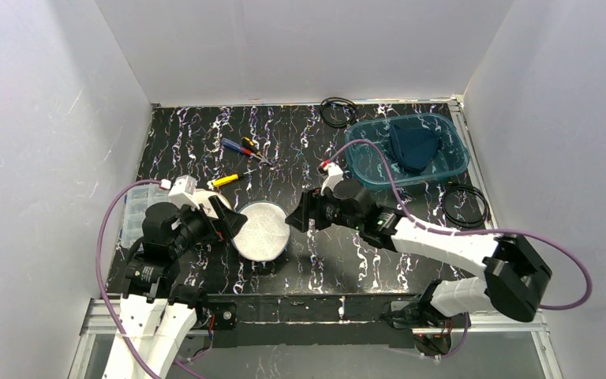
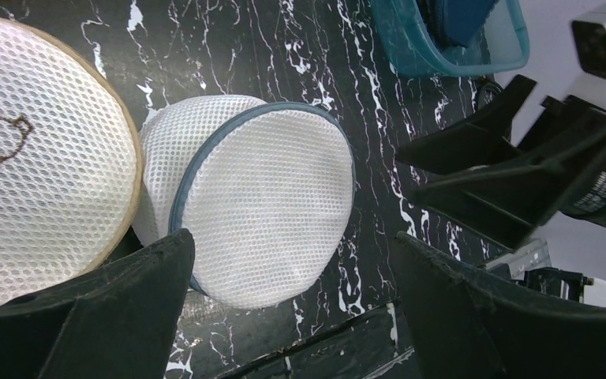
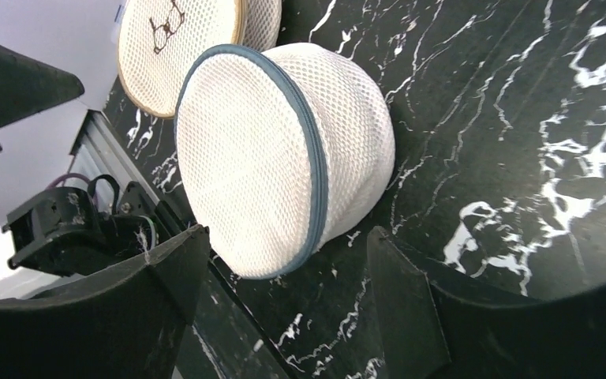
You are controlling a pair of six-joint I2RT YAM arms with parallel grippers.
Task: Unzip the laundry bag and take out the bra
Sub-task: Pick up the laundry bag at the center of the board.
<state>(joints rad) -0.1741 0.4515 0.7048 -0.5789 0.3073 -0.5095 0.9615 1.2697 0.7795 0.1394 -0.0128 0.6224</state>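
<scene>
Mesh laundry bag (image 1: 262, 233) between spread left tool (image 1: 229, 221) and right tool (image 1: 298, 213), hoop (image 2: 39, 158) beside.

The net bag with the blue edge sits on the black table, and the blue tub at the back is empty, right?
Not quite. The blue tub is not empty: a dark blue cloth lies in it, as the top view shows. The net bag with the blue edge does sit on the black table.
</scene>
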